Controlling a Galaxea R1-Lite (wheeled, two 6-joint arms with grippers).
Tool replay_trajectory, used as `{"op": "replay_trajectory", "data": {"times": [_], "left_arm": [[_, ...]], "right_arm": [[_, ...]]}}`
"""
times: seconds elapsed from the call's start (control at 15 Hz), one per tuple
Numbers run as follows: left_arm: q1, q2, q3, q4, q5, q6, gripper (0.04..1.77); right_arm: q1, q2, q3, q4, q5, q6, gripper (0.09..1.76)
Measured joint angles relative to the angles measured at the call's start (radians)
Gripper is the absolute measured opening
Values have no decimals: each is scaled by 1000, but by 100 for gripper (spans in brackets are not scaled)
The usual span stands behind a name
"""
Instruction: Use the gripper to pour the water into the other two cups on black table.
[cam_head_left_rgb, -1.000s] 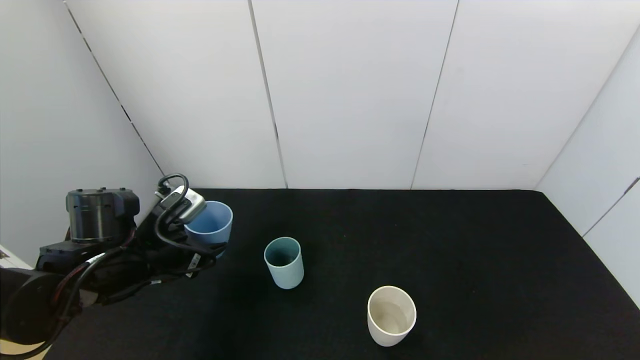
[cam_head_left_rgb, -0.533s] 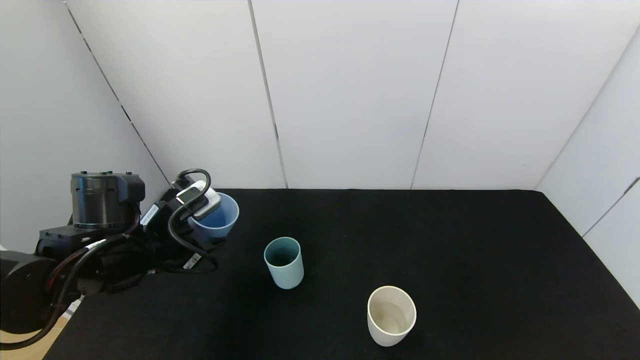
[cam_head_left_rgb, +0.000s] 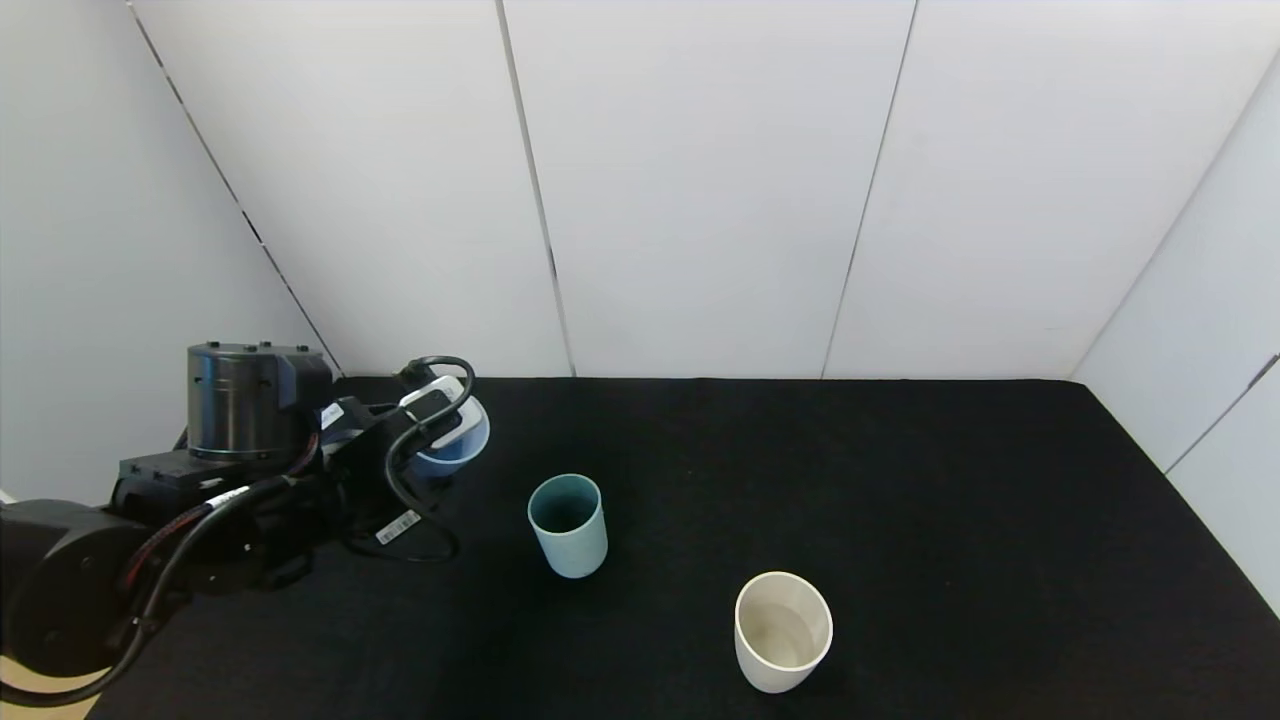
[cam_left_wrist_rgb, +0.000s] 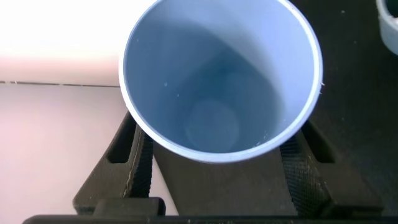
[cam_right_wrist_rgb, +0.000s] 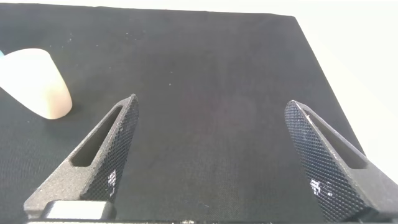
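Left gripper (cam_head_left_rgb: 440, 440) grips blue cup (cam_head_left_rgb: 455, 445) at table's (cam_head_left_rgb: 900, 480) ten o'clock; carry it level over teal cup (cam_head_left_rgb: 567, 525), then tip slowly

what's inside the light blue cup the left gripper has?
In the left wrist view the light blue cup, clamped between the left gripper's fingers, shows its bare floor and a few droplets on the wall. Any clear water cannot be told. The head view hides most of the interior behind the gripper.
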Motion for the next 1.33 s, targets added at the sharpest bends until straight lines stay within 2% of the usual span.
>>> {"op": "replay_trajectory", "data": {"times": [0.13,0.47,0.73,0.93,1.33], "left_arm": [[-17,9,0,-3,39,21,120],[-54,29,0,-11,77,61,119],[-95,58,-9,-14,148,81,119],[-165,80,-54,-8,225,83,119],[-189,125,-60,-13,248,113,119]], "right_arm": [[0,0,0,0,0,0,171],[0,0,0,0,0,0,171],[0,0,0,0,0,0,171],[0,0,0,0,0,0,171],[0,0,0,0,0,0,171]]}}
